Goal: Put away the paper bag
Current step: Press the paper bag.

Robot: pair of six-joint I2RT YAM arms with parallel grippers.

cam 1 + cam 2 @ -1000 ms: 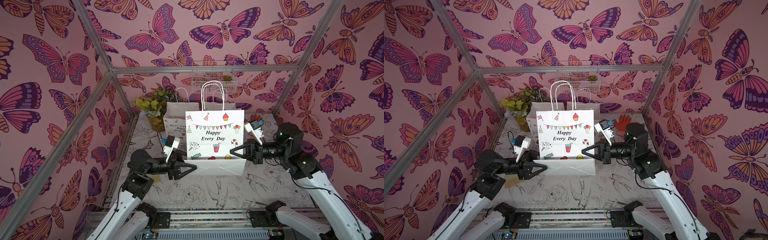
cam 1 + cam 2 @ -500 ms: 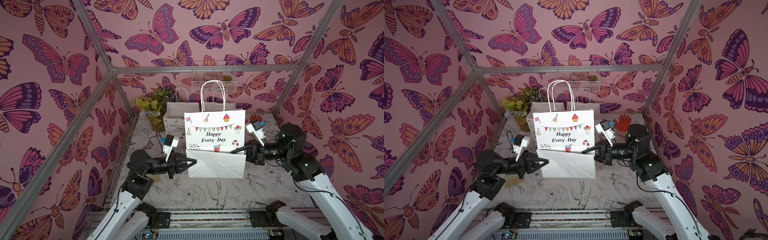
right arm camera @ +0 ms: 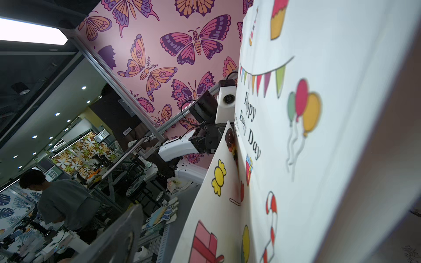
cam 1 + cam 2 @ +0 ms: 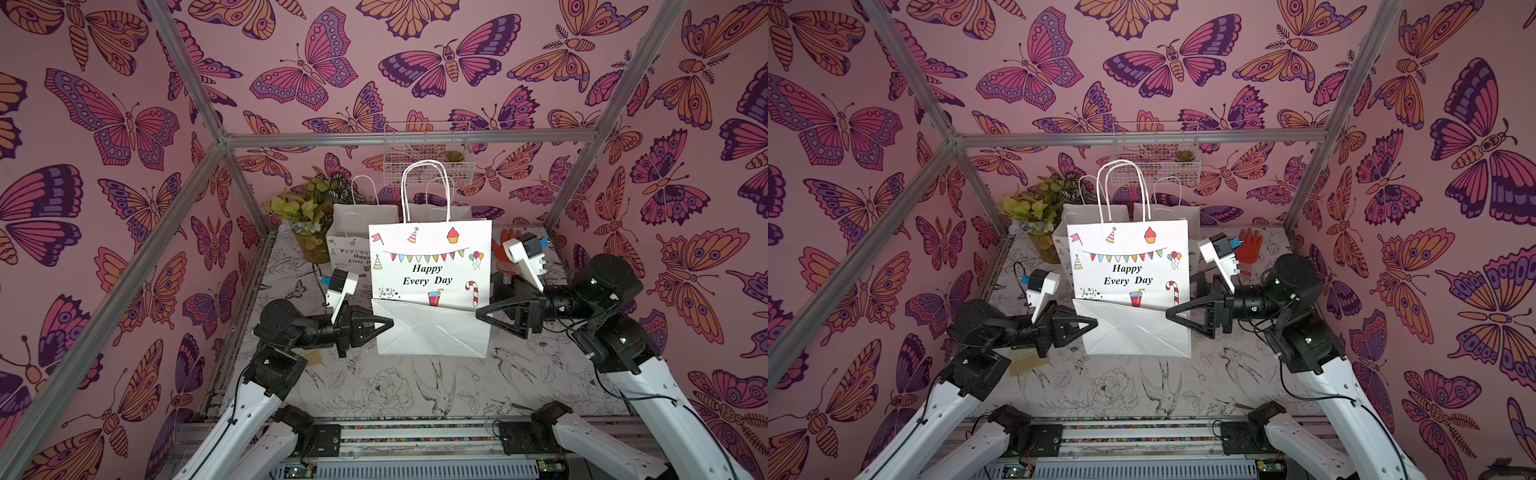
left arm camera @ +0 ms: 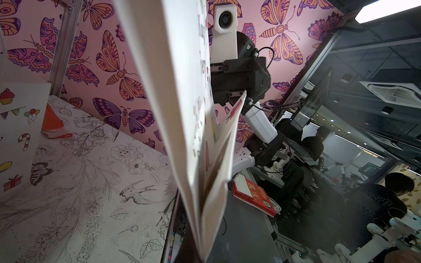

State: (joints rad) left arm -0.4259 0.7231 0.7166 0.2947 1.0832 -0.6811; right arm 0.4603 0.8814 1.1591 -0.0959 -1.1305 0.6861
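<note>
Paper bag [image 4: 430, 266] pinched by left tool [image 4: 388, 323] — right tool [image 4: 487, 306] spread.

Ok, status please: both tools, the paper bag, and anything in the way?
Left tool shut on edge of paper bag. Right tool open at the opposite edge. Bag upright, bottom folded up. More bags and a plant behind it.
</note>
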